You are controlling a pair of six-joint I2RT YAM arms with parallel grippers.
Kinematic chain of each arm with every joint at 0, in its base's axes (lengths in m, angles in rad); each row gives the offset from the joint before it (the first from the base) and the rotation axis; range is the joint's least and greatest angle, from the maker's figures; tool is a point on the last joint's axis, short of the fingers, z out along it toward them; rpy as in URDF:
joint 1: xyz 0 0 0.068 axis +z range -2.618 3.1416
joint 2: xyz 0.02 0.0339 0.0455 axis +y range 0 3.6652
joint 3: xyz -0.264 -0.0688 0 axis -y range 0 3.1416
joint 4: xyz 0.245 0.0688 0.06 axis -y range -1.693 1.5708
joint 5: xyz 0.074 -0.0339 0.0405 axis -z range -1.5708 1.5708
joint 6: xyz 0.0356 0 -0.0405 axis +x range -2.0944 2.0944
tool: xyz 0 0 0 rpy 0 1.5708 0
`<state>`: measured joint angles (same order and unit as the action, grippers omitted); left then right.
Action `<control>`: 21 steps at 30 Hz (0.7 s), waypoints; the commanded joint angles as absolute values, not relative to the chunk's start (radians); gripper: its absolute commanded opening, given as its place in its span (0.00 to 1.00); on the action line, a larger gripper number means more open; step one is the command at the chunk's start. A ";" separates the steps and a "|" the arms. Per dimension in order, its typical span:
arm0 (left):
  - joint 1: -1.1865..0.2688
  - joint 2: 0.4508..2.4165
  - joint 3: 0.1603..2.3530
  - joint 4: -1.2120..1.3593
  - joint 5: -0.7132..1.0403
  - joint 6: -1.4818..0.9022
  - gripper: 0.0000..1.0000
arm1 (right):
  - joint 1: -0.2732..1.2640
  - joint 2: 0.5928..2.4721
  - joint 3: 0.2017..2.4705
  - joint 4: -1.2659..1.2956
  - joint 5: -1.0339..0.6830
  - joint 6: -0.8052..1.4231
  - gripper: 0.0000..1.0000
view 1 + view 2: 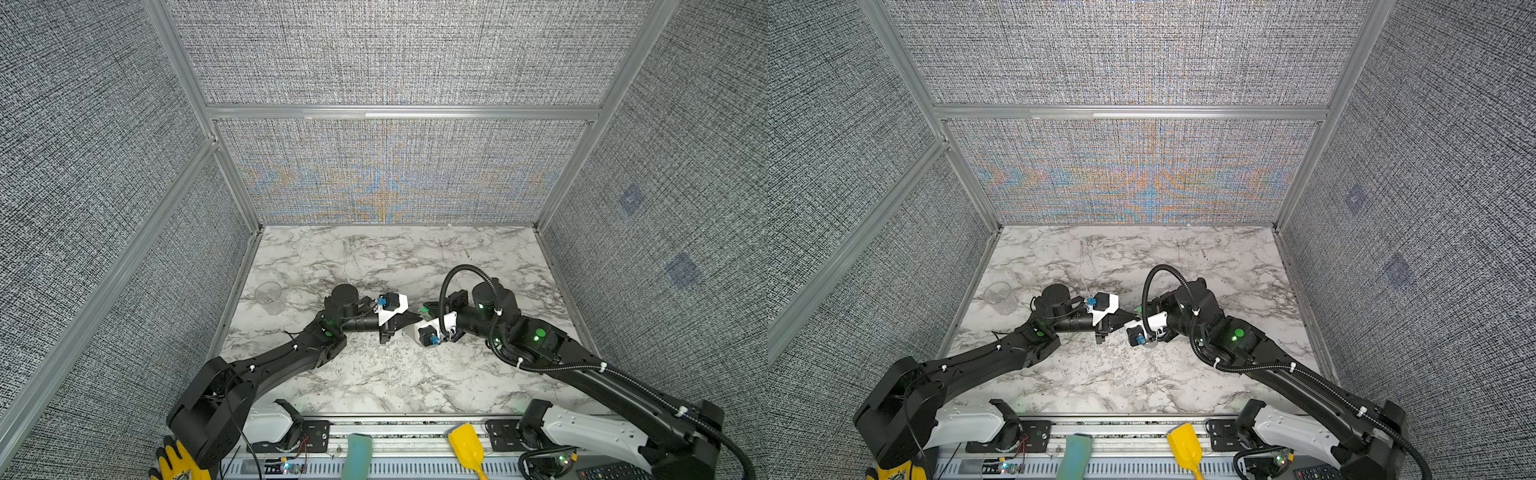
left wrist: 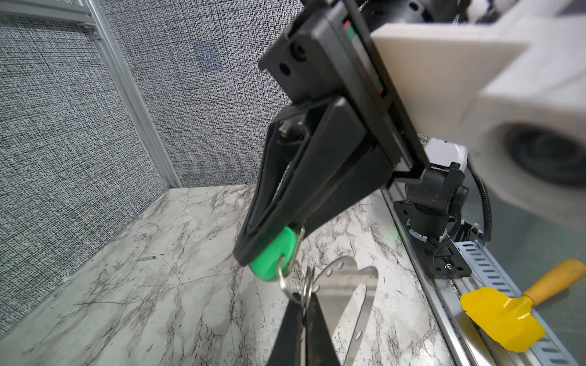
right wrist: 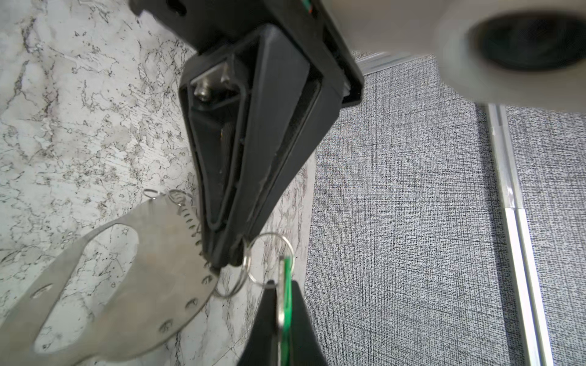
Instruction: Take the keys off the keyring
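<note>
The left gripper (image 3: 225, 261) clamps the keyring (image 3: 152, 253) at its serrated edge while the right gripper (image 3: 279, 293) pinches the green key tag (image 2: 273, 255), likely bracing both to work its split ring (image 3: 269, 256) free.

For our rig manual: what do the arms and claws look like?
The left arm and right arm are matte black with green lights and white base shells. A ribbed black hose runs along the right arm. The left claw and right claw have tapered black fingers.

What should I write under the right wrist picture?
Right gripper pinching a green plastic key tag, left gripper clamped on thin wire rings beside the flat grey metal keyring.
</note>
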<state>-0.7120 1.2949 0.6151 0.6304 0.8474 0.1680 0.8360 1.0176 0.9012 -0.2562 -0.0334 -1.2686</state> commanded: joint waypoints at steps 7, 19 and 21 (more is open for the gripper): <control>-0.713 1.286 0.618 0.647 0.856 0.174 0.00 | 0.838 0.992 0.873 -0.192 0.016 -1.229 0.00; -0.713 1.274 0.622 0.649 0.838 0.165 0.00 | 0.838 0.947 0.828 -0.178 0.059 -1.166 0.00; -0.712 1.270 0.624 0.649 0.833 0.161 0.00 | 0.838 0.936 0.820 -0.178 0.069 -1.154 0.00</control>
<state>-0.7128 1.2785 0.6163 0.6331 0.8360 0.1677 0.8383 0.9470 0.8253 -0.2047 0.0273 -1.1858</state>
